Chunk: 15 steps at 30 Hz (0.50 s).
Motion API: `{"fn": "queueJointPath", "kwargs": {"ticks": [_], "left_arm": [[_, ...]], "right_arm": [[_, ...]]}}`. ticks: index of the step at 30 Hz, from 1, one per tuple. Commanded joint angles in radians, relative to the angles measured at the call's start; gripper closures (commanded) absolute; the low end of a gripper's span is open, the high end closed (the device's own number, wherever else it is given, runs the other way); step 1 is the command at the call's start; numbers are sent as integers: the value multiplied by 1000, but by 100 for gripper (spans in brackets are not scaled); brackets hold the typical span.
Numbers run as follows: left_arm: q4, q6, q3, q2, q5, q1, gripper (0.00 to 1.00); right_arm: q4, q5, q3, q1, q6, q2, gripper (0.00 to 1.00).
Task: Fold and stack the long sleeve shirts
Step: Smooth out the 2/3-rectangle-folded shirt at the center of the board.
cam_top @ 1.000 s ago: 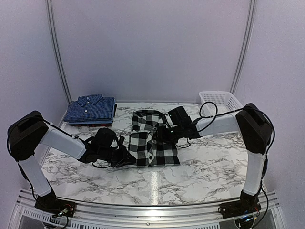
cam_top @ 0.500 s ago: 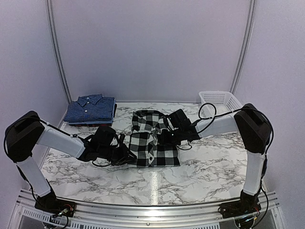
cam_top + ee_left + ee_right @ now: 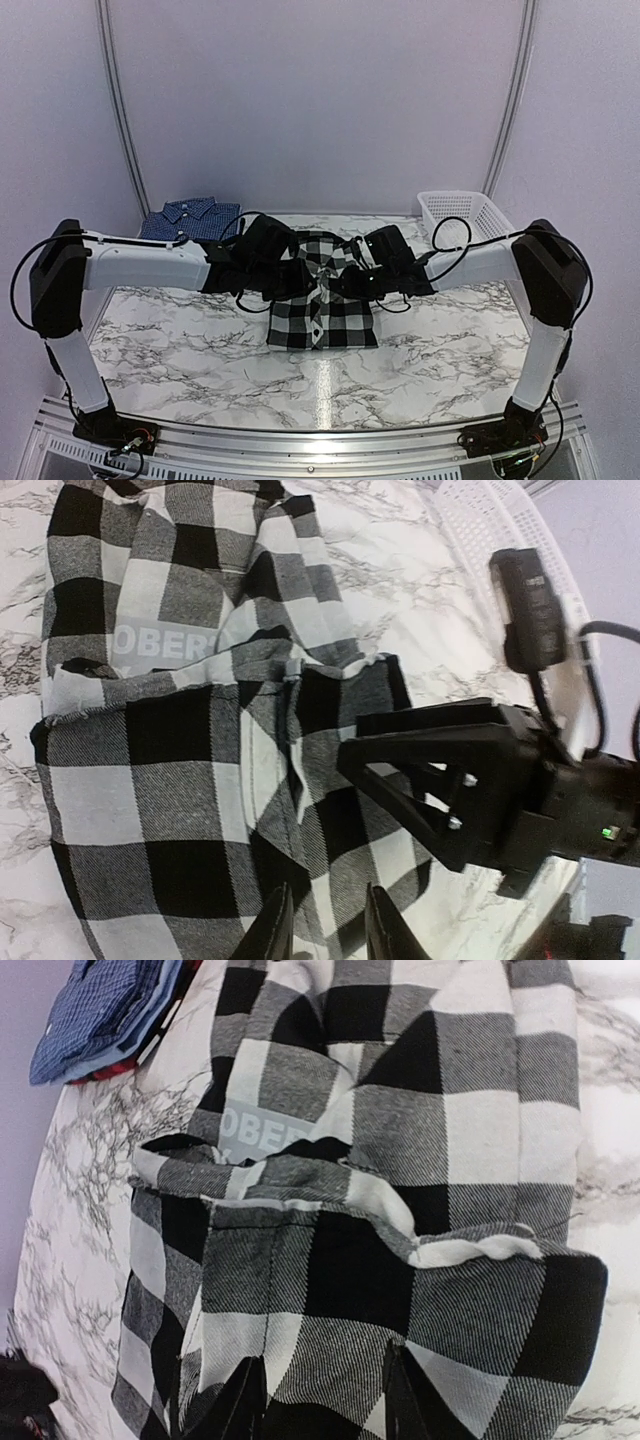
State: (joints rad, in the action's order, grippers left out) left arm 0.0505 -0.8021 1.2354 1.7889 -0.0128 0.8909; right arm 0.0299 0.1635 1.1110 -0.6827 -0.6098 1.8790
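Between the two grippers, the checked shirt (image 3: 322, 310): soft twill weave in big black, grey and white squares, folded to a rough rectangle, flat on the marble-veined table (image 3: 440, 350).

At the left gripper (image 3: 325, 935), two slim dark fingers (image 3: 276, 930) set a narrow way apart, checked cloth right beneath and between them; cannot tell whether pinched or merely touched. Just ahead of it, a rumpled ridge of cloth with a pale hem, then a grey patch (image 3: 160, 640) with white block lettering. Ahead and to its right, the white mesh basket (image 3: 495, 525), a hard plastic lattice.

At the right gripper (image 3: 320, 1405), fingers (image 3: 243, 1400) wider apart, astride a doubled layer of the same shirt; cannot tell here either whether gripped. Directly ahead, a thick rolled fold with a white edge. Far ahead and left of it, the dark blue shirts (image 3: 100, 1005), fine pale checks, stacked flat with thin layered edges.
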Motion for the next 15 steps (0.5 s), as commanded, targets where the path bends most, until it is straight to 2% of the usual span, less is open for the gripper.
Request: {"fn": "queueJointPath", "kwargs": {"ticks": [1,4,8,12,15], "left_arm": [[211,45,88,90,-151,3,74],[226,27,113,101,-185,1,74],[235,-2,113,98,-211,-8,74],[235,-8,103,89,-208,-14,74],[235,-5,98,82,-203,-18,74]], "right_arm": [[31,9,50,6,38,-33,59],[-5,-29,93,2,65,-23,50],[-75,-81,176,-16,95,10,45],[-159,-136,275,-37,105,70,45],[-228,-212,331,-47,104,116,49]]}}
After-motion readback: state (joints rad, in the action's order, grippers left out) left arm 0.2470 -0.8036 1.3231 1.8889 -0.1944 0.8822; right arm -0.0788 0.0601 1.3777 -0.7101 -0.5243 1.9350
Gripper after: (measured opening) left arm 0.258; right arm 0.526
